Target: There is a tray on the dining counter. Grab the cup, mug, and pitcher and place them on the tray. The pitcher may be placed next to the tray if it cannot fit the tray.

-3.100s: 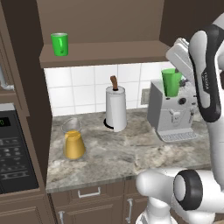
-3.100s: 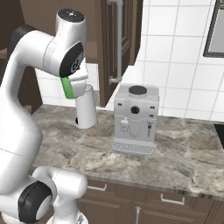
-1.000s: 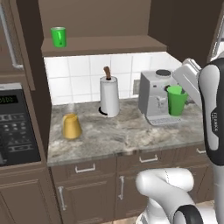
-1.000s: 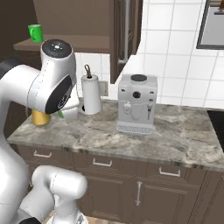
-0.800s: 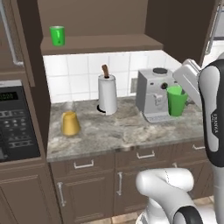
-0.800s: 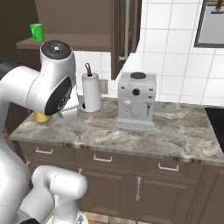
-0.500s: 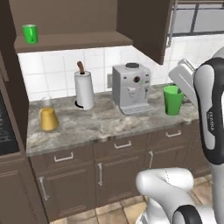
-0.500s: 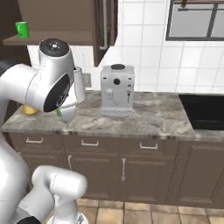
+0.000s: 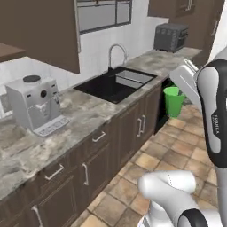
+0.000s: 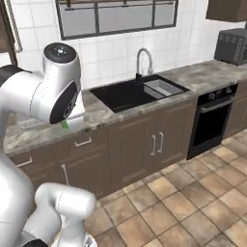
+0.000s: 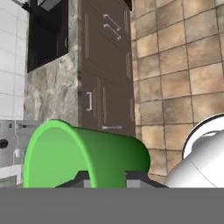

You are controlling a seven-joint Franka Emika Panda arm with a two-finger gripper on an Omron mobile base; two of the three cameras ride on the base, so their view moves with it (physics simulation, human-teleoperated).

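My gripper [image 9: 175, 94] is shut on the cup [image 9: 174, 101], a plain green tumbler that tapers to a narrower base. It hangs upright in the air over the tiled floor, in front of the worktop cabinets. In the hand view the cup [image 11: 83, 155] lies across the picture with its wide rim to the left, and the gripper [image 11: 109, 178] clamps its wall from both sides. A sliver of the cup [image 10: 64, 125] peeks out below the arm in the right base view. The tray, the dining counter, the mug and the pitcher are out of view.
A stone worktop [image 9: 84, 111] carries a silver coffee machine [image 9: 35, 104] and a black sink [image 9: 116, 84] with a faucet [image 10: 144, 59]. A dark toaster oven [image 9: 170, 37] stands at the far corner, above a built-in oven [image 10: 213, 121]. Brown tiled floor [image 10: 193, 193] spreads ahead.
The base has turned and driven, so the whole scene slid left: the paper-towel roll and most of the shelf left the views, sink and oven came in. The cup stays in the shut gripper.
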